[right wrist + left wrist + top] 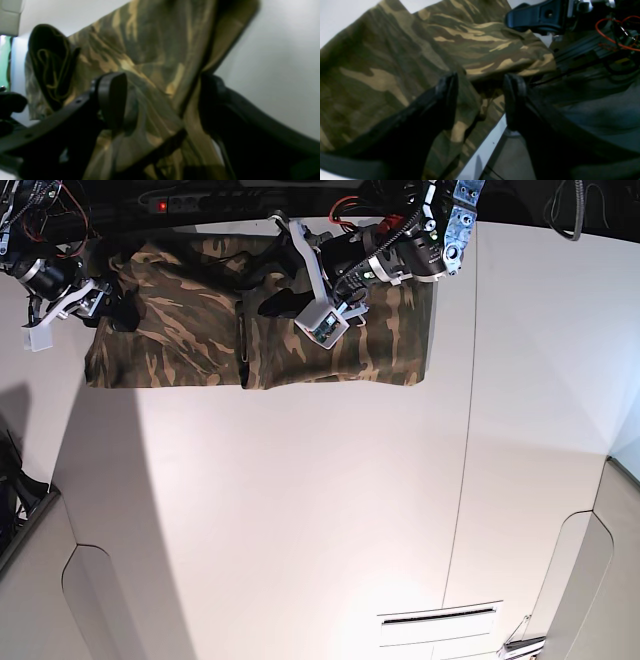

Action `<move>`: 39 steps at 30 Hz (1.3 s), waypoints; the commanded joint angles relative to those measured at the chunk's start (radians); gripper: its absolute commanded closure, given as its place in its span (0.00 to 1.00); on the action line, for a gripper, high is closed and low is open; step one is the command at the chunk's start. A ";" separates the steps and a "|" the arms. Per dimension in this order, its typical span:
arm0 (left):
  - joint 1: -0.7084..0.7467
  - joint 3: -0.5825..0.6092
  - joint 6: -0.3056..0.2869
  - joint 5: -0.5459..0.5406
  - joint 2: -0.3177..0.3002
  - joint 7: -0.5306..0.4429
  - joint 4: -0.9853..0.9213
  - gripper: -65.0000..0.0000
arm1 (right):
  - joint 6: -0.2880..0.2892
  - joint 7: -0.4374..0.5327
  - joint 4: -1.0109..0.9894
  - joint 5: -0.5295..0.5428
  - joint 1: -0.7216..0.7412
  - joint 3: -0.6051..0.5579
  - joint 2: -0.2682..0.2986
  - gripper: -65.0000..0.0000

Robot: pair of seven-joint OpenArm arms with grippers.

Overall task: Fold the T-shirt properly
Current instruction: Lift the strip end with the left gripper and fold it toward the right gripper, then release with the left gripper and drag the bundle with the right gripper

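1. You have the T-shirt point(260, 330) lying along the far edge of the table point(300, 510), already laid over into a wide low band with a fold line near its middle.
2. Your left gripper point(480, 97) hangs over the shirt's edge at the table rim; its jaws stand apart and no cloth sits between the fingertips point(447, 87), so it holds nothing.
3. Your right gripper point(160, 100) sits over the other end of the band, jaws spread wide, with cloth lying under and between them but not pinched.
4. Judging by this, you are between folds: one fold looks laid and let go, and the next grasp is not yet taken.
5. For the next move, you probably need each gripper to pinch an end of the band and carry it across evenly, keeping the layers from sliding off the rim.
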 commanded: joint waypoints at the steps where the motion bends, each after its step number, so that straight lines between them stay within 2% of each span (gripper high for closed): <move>1: -0.003 0.002 -0.008 -0.018 0.005 -0.014 0.015 0.51 | 0.000 -0.018 0.005 0.002 0.000 0.001 0.011 0.34; 2: -0.003 0.002 -0.008 -0.018 0.005 -0.009 0.015 0.51 | 0.001 -0.018 0.006 0.006 0.002 0.001 0.011 0.37; 3: -0.003 0.002 -0.008 -0.018 0.005 -0.005 0.015 0.51 | 0.000 -0.018 0.006 0.003 0.006 0.001 0.011 0.44; 5: -0.003 0.001 -0.011 -0.018 0.004 0.001 0.018 0.51 | 0.000 -0.018 0.006 -0.015 0.014 0.001 0.011 0.70; 7: -0.003 -0.004 -0.011 -0.018 0.004 0.007 0.026 0.51 | 0.000 -0.018 0.006 -0.015 0.016 0.003 0.012 1.00; 11: -0.003 -0.032 -0.011 -0.018 0.005 0.037 0.075 0.51 | 0.004 -0.017 0.022 -0.039 0.016 0.010 0.035 1.00; 14: -0.002 -0.072 -0.011 -0.018 0.004 0.056 0.116 0.51 | 0.003 -0.018 0.038 -0.056 0.041 0.047 0.085 1.00; 20: 0.012 -0.182 -0.011 -0.018 -0.003 0.080 0.134 0.51 | 0.000 -0.038 0.039 -0.050 0.132 0.139 0.253 1.00; 23: 0.017 -0.251 -0.011 -0.018 -0.003 0.094 0.134 0.51 | 0.005 -0.083 0.048 0.008 0.188 0.146 0.342 1.00; 26: 0.018 -0.304 -0.011 -0.018 -0.003 0.095 0.132 0.51 | 0.005 -0.116 0.106 0.038 0.241 0.146 0.385 1.00; 29: 0.017 -0.333 -0.011 -0.018 -0.003 0.095 0.132 0.51 | 0.004 -0.135 0.229 0.065 0.245 0.142 0.383 1.00; 31: 0.016 -0.340 -0.011 -0.018 -0.003 0.092 0.127 0.51 | 0.005 -0.148 0.334 0.068 0.235 0.141 0.354 1.00; 34: 0.017 -0.341 -0.011 -0.018 -0.003 0.087 0.111 0.51 | 0.004 -0.147 0.512 0.061 0.188 0.139 0.278 1.00; 39: 0.016 -0.341 -0.011 -0.018 -0.003 0.087 0.078 0.51 | 0.004 -0.142 0.753 0.047 0.040 0.122 0.119 1.00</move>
